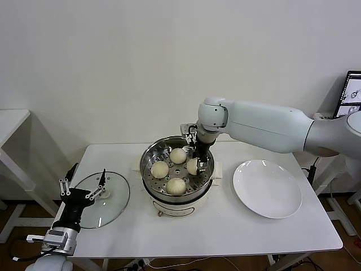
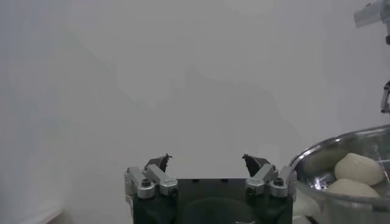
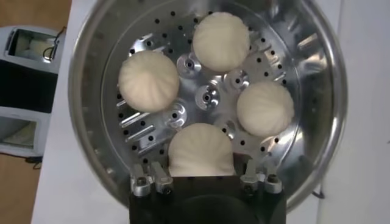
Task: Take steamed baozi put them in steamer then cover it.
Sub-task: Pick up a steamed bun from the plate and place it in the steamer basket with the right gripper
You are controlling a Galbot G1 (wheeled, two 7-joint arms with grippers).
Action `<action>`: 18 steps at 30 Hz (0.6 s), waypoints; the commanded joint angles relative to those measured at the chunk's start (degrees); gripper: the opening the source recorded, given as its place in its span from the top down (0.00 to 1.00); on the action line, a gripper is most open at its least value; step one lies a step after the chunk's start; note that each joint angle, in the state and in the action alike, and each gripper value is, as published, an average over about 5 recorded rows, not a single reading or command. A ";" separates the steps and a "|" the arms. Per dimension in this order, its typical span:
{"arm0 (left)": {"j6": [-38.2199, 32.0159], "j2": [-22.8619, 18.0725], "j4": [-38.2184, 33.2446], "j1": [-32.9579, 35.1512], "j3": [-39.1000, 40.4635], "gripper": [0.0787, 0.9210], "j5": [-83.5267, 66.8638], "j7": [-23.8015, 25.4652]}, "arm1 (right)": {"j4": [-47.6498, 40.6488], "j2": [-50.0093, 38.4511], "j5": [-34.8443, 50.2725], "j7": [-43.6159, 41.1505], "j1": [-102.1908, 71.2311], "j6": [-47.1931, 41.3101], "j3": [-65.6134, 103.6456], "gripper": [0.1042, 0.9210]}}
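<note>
The right claw (image 1: 196, 164) was down inside the steamer (image 1: 151, 155), clamped on the fourth bun (image 3: 201, 149) at the tray's three o'clock, with three other buns (image 1: 178, 155) already seated around it. The next move looked to be releasing and lifting clear. The left claw (image 1: 83, 188), its jaws apart, hovered over the lid (image 1: 115, 206) at nine o'clock on the surface (image 1: 225, 231), and would then need to take its handle.

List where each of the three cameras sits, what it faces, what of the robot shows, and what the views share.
Head: high, facing down at the table; both arms show, lid at left.
Left wrist: low, facing the wall; open left gripper, steamer edge.
Right wrist: above, looking into the steamer; right gripper around a baozi.
Shared: all show steamer and baozi.
</note>
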 commanded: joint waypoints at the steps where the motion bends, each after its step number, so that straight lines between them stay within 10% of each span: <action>1: -0.03 -0.03 0.33 0.01 0.01 0.12 -0.04 0.04 | -1.85 1.15 -1.93 -0.01 -2.28 0.04 0.71 0.27; 18: -0.19 -0.22 0.68 0.25 -0.03 0.12 0.03 0.09 | -1.65 1.18 -1.74 -0.50 -2.78 0.36 2.20 0.17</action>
